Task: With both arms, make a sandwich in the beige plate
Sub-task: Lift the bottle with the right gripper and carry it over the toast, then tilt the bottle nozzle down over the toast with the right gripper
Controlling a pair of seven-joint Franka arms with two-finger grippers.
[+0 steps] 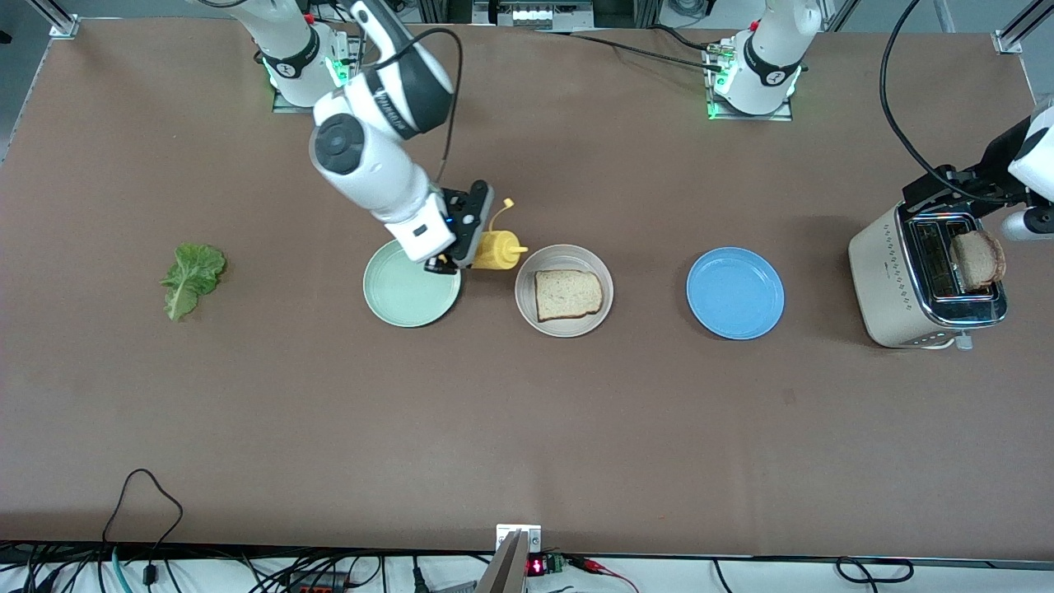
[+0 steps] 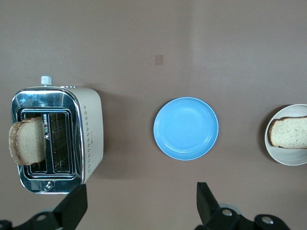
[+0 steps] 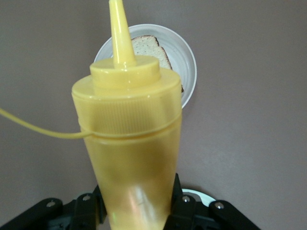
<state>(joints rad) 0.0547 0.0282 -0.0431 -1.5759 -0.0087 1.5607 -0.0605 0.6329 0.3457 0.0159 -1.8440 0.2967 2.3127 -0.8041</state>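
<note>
The beige plate [image 1: 564,325] holds one bread slice [image 1: 566,294]. A second slice [image 1: 977,259] stands up out of the toaster [image 1: 897,288]. The lettuce leaf [image 1: 193,278] lies on the table toward the right arm's end. My right gripper [image 1: 465,251] is shut on a yellow squeeze bottle [image 1: 498,249], held tilted between the mint green plate [image 1: 408,292] and the beige plate, nozzle toward the bread. In the right wrist view the bottle [image 3: 129,143] fills the frame, with the plate [image 3: 187,62] and bread [image 3: 148,45] past it. My left gripper [image 1: 939,191] is open and empty [image 2: 139,206] above the table beside the toaster [image 2: 88,129].
A blue plate [image 1: 734,292] sits between the beige plate and the toaster; it also shows in the left wrist view [image 2: 186,128]. The toaster's second slot [image 2: 60,141] is empty. The bottle's cap hangs on a thin tether [image 3: 38,129].
</note>
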